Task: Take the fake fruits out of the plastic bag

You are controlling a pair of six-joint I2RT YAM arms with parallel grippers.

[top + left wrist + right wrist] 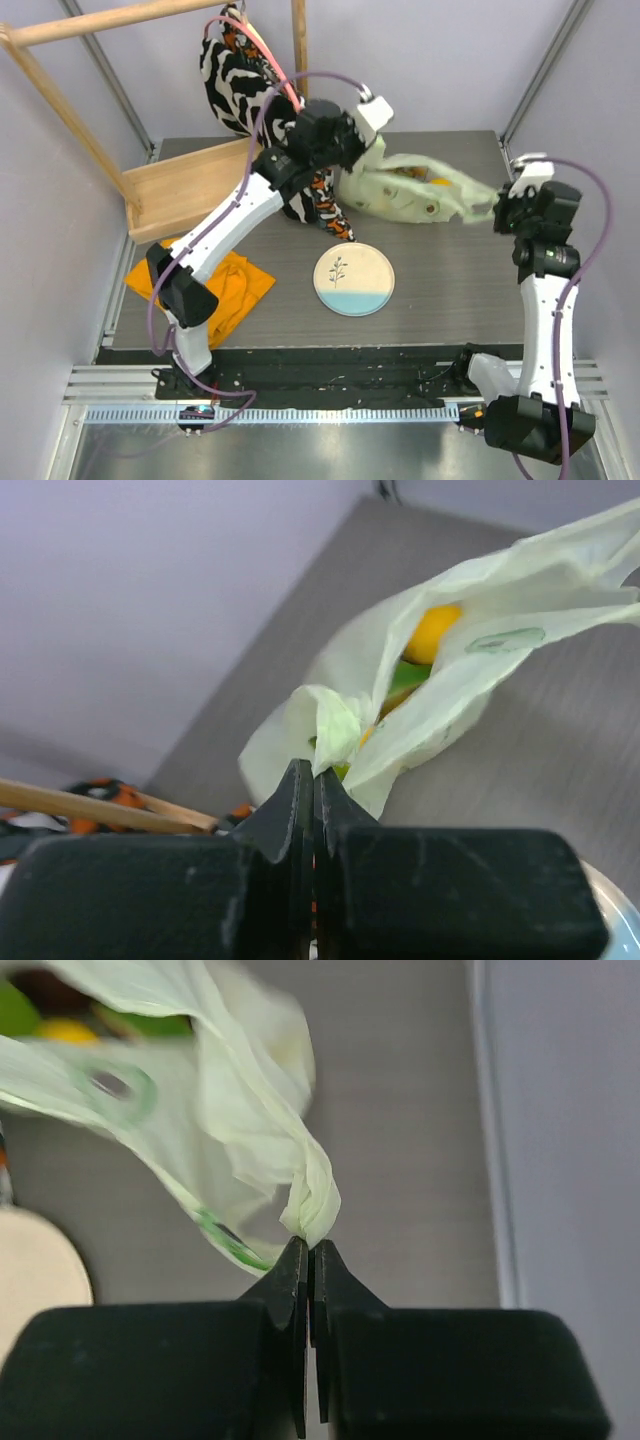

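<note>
The plastic bag (415,190) lies stretched across the far half of the table (450,290), between the two arms and behind the plate (354,279). At its left end the left gripper (313,772) is clamped tight on a bunched fold of film, jaws pressed together with only thin plastic between them. The fake fruits (432,632) all seem to be inside. The left wrist view shows a yellow-orange one and something green through a gaping opening, and the right wrist view catches blurred yellow, green and dark shapes at its top left. At the right end the right gripper (308,1245) pinches a twisted tail of the bag in the same way. I judge the step in hand to be holding the bag out by its two ends, with nothing emptied yet. The next move likely calls for lifting one end so the opening tips down and the fruits roll out. The slippery film could slide from either pinch. The fruits cannot be counted through the film. From above, the left gripper's tips are hidden under its own wrist, and I cannot tell which end is the bag's bottom.
</note>
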